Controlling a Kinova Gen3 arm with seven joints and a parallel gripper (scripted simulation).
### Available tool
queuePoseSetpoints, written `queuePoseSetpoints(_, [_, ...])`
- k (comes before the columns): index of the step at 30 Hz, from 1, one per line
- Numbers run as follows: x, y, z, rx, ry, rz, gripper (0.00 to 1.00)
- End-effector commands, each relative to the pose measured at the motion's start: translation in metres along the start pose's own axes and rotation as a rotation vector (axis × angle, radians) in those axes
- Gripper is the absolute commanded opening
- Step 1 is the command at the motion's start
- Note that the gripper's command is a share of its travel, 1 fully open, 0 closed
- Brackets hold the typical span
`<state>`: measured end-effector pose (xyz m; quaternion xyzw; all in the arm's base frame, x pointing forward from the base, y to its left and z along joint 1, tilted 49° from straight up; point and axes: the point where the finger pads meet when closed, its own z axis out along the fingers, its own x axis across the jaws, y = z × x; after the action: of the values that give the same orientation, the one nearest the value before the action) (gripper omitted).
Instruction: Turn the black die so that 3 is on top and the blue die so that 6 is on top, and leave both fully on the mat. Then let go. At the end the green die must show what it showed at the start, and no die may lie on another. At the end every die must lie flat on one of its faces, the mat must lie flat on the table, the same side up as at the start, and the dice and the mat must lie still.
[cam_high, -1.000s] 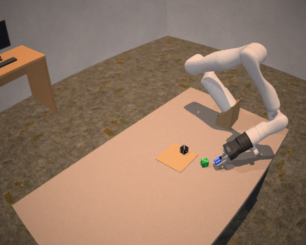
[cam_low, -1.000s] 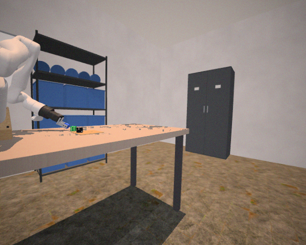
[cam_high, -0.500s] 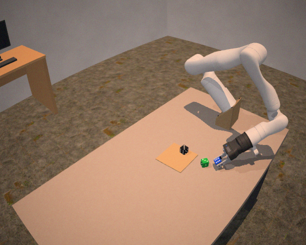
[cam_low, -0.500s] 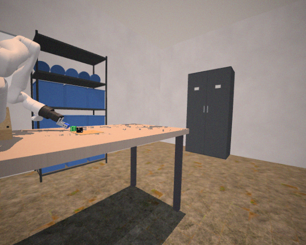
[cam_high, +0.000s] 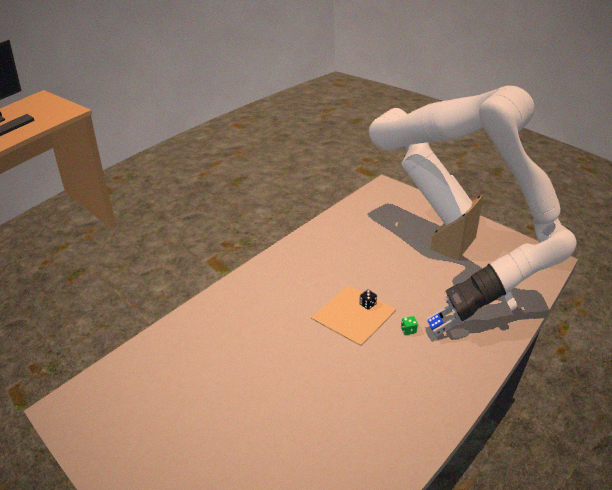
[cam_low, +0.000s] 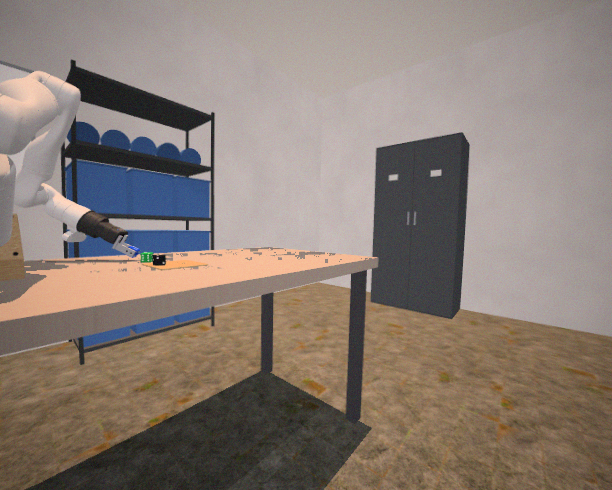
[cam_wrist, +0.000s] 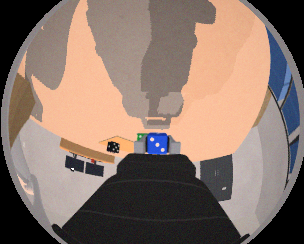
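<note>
My gripper (cam_high: 440, 325) is shut on the blue die (cam_high: 434, 321) and holds it low over the table, just right of the green die (cam_high: 409, 325). I cannot tell whether the blue die touches the table. In the wrist view the blue die (cam_wrist: 157, 143) sits between the fingers, and its facing side shows several white pips. The black die (cam_high: 368, 299) lies flat at the middle of the far right edge of the orange mat (cam_high: 353, 314). The green die lies on the bare table between the mat and my gripper, off the mat. From the side view, the blue die (cam_low: 134, 248), green die (cam_low: 147, 257) and black die (cam_low: 159, 259) stand in a row.
A brown board (cam_high: 458, 232) stands at the arm's base, behind my gripper. The table's right edge runs close behind the wrist. A desk (cam_high: 45, 137), a blue shelf (cam_low: 137, 193) and a dark cabinet (cam_low: 418, 222) stand away from the table.
</note>
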<state>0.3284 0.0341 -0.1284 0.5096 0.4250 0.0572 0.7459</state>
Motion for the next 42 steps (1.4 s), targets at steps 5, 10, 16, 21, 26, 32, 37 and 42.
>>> queuePoseSetpoints(5, [0.0005,0.0004,-0.0002,0.000,0.001,0.002,0.57])
queuePoseSetpoints(10, [0.0005,-0.0015,0.0008,0.000,0.001,0.002,0.57])
queuePoseSetpoints(16, [0.0005,-0.0039,0.0020,0.000,0.001,0.002,0.57])
queuePoseSetpoints(21, [0.0005,-0.0069,0.0036,0.000,0.001,0.002,0.57])
queuePoseSetpoints(26, [0.0005,-0.0087,0.0046,0.000,0.001,0.002,0.57])
queuePoseSetpoints(32, [0.0005,-0.0091,0.0048,0.000,0.001,0.002,0.57])
queuePoseSetpoints(37, [0.0005,-0.0091,0.0048,0.000,0.001,0.002,0.57])
queuePoseSetpoints(42, [0.0005,-0.0091,0.0048,0.000,0.001,0.002,0.57])
